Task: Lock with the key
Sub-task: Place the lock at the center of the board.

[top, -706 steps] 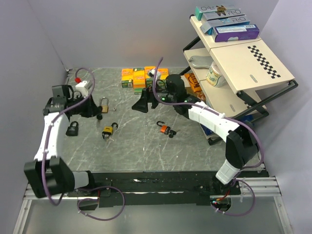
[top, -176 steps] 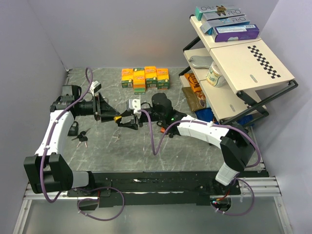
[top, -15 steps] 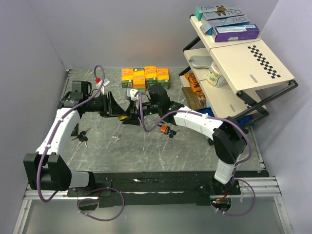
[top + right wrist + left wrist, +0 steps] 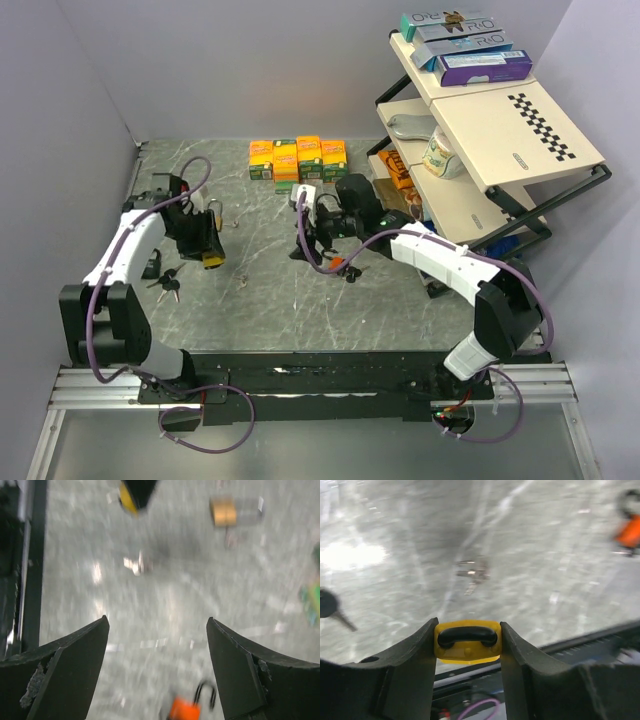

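Presently gripping: the left gripper is clamping the yellow padlock by its two opposite sides, jaws narrowed onto the body.
Right claw: the right gripper is hanging wide apart with nothing between its fingers, looking down on the table.
Whereabouts: the padlock is sitting at the left gripper's tips over the left part of the table, well apart from the right gripper.
Key: the small silver keys are lying loose on the stone ahead of the padlock.
Handling: the padlock is likely behaving as a dense, rigid lump, its yellow jacket giving the pads friction. The keys are thin, light and flat, so pinching one by its head is looking best, leaving the blade free.
Axis: the padlock's long axis seems to be running along the fingers. The dark curved bar facing the wrist camera is probably the shackle, though that end is partly hidden.
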